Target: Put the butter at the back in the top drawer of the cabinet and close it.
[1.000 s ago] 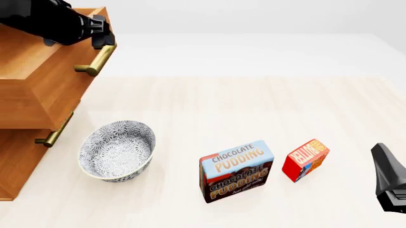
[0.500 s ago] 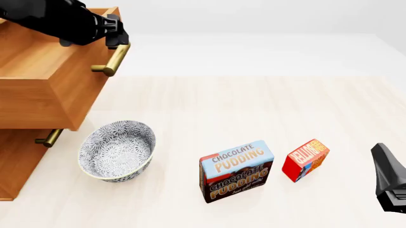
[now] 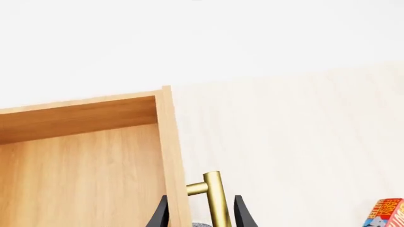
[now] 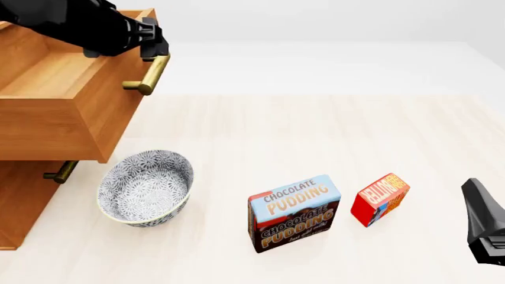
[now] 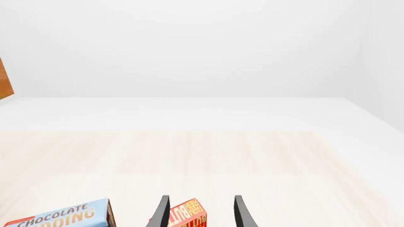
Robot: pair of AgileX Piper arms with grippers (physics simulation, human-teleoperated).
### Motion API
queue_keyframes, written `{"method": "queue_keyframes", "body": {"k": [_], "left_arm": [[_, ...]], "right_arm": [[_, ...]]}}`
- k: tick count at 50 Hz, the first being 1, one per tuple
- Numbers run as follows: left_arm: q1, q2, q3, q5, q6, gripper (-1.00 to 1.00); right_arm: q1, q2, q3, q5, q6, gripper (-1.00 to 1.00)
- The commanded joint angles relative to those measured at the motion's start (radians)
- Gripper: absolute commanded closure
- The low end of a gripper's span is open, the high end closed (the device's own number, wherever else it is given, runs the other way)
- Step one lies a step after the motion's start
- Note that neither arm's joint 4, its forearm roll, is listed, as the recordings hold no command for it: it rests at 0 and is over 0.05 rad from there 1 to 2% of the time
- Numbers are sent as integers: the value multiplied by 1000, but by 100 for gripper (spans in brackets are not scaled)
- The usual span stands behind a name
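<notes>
Bare table (image 4: 316, 130) beside top drawer (image 4: 55, 100) — butter (image 4: 379, 198) unobstructed.

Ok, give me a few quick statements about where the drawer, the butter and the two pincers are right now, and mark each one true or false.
1. The top drawer is pulled out of the cabinet. True.
2. The butter already lies inside the drawer. False: it stands on the table, to the right of the pudding box.
3. The left pincer has its fingers on either side of the brass handle. True.
4. The right pincer grips the pudding box. False: it is open and holds nothing; the butter shows between its fingers, farther off.
5. The patterned bowl sits in the drawer. False: it rests on the table beside the cabinet.
</notes>
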Motion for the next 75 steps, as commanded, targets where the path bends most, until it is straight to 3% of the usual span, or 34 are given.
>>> {"method": "queue_keyframes", "body": {"k": [1,24,34,46,54,75], "left_arm": [[-80,87,30,-10,28,-100],[-96,47,-49,74,57,-100],[-116,37,-170,178,98,-100],[-118,14,-248,244,132,-100],[-162,5,-321,308,123,-100],[-151,-39,-406,385,165,-100]], "right_arm": [[0,0,0,0,0,-100],[0,0,0,0,0,-100],[0,0,0,0,0,-100],[0,0,0,0,0,-100],[0,0,0,0,0,-100],[0,0,0,0,0,-100]]}}
